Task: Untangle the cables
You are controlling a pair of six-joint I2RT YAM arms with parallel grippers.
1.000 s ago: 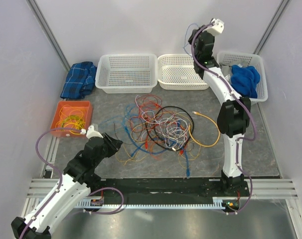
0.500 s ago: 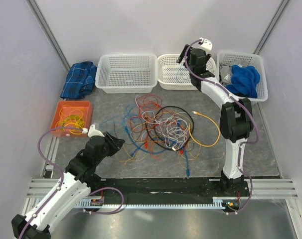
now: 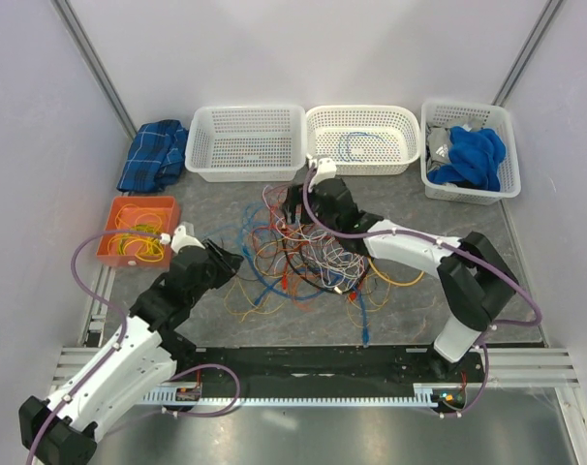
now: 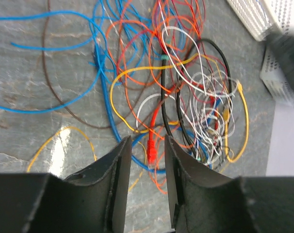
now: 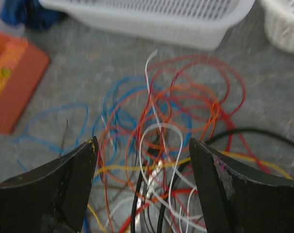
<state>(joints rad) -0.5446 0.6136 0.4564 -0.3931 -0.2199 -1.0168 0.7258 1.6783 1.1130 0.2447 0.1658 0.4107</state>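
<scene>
The cables [image 3: 323, 257] lie in a loose tangle of red, orange, blue, white and yellow wires in the middle of the table. A thicker black loop [image 5: 136, 207] runs through it. My right gripper [image 3: 295, 209] hangs over the tangle's far left part, jaws wide open and empty; in the right wrist view the right gripper [image 5: 143, 145] frames white, red and yellow wires. My left gripper [image 3: 228, 260] is at the tangle's left edge, open a narrow gap with nothing in it. On the table just beyond its tips lies a red plug [image 4: 152, 148].
Three white baskets stand along the back: the left one [image 3: 247, 143], the middle one [image 3: 363, 165] with a blue cable [image 3: 366, 145] in it, the right one [image 3: 502, 184] with a blue cloth. An orange tray [image 3: 114, 215] of yellow wires sits at left, with a folded blue cloth [image 3: 153, 155] behind it.
My right arm swung from the back baskets down onto the tangle, its jaws now wide open. A blue cable now lies in the middle basket. The left arm crept slightly toward the tangle.
</scene>
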